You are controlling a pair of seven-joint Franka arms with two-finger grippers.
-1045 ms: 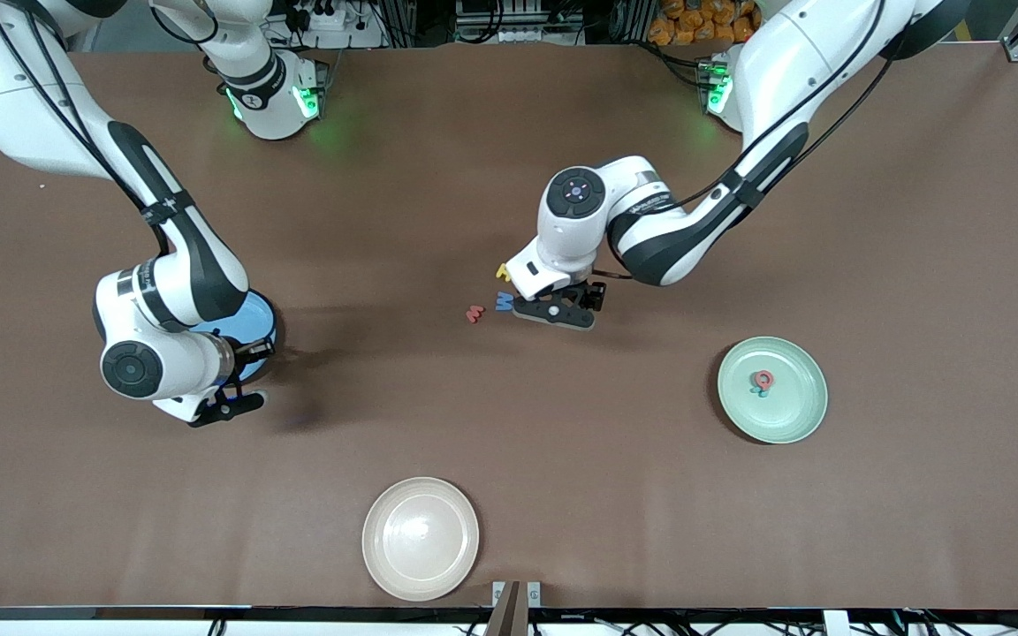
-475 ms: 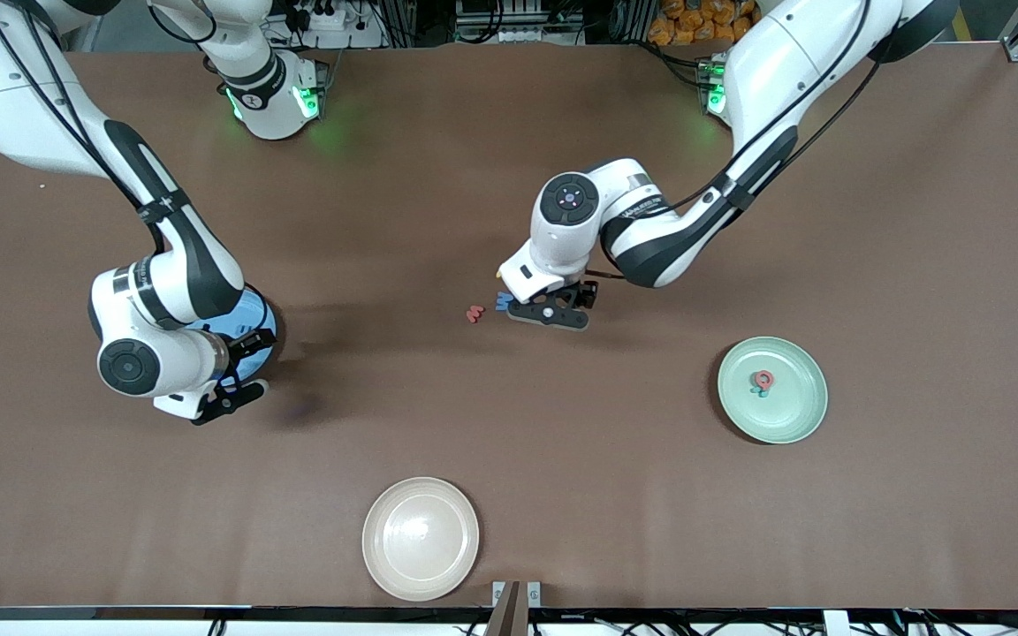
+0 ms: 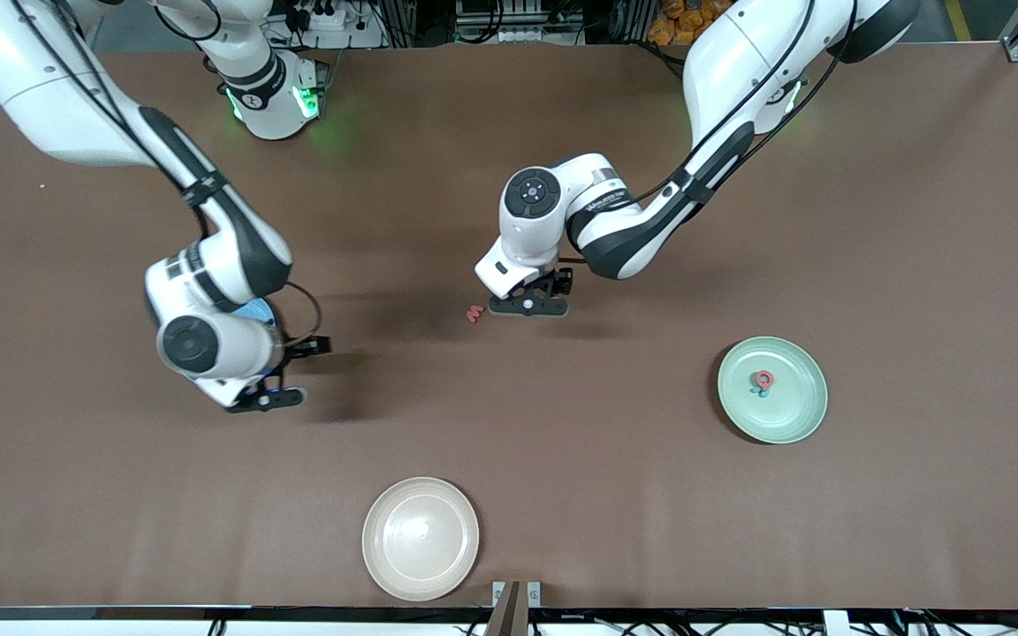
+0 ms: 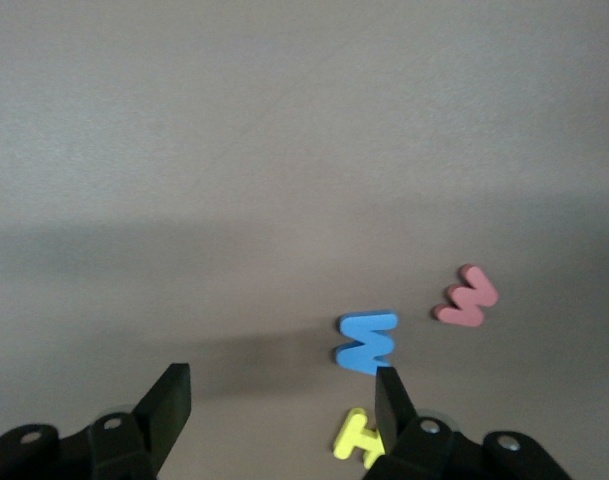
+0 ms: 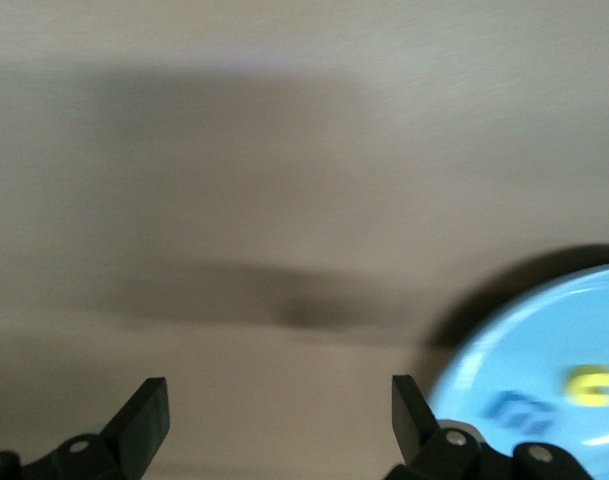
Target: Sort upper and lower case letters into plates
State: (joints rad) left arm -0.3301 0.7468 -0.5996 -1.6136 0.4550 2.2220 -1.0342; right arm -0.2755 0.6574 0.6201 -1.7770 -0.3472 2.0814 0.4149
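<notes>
My left gripper (image 3: 528,307) (image 4: 281,385) hangs open low over the middle of the table, nothing between its fingers. A blue letter (image 4: 367,342) and a yellow letter (image 4: 356,437) lie by one fingertip; the front view hides both under the hand. A red letter (image 3: 474,314) (image 4: 466,297) lies just beside them. The pale green plate (image 3: 796,415) holds a red letter (image 3: 763,379) and a teal one. My right gripper (image 3: 268,397) (image 5: 279,390) is open over bare table beside the blue plate (image 3: 254,309) (image 5: 544,360), which holds a blue letter (image 5: 512,407) and a yellow letter (image 5: 594,385).
A cream-white plate (image 3: 421,538) sits near the table's front edge. The right arm covers most of the blue plate in the front view. Bare brown table lies between the plates.
My right gripper opened and swung off the blue plate toward the table's middle. My left hand slid toward the right arm's end, now covering the blue and yellow letters in the front view.
</notes>
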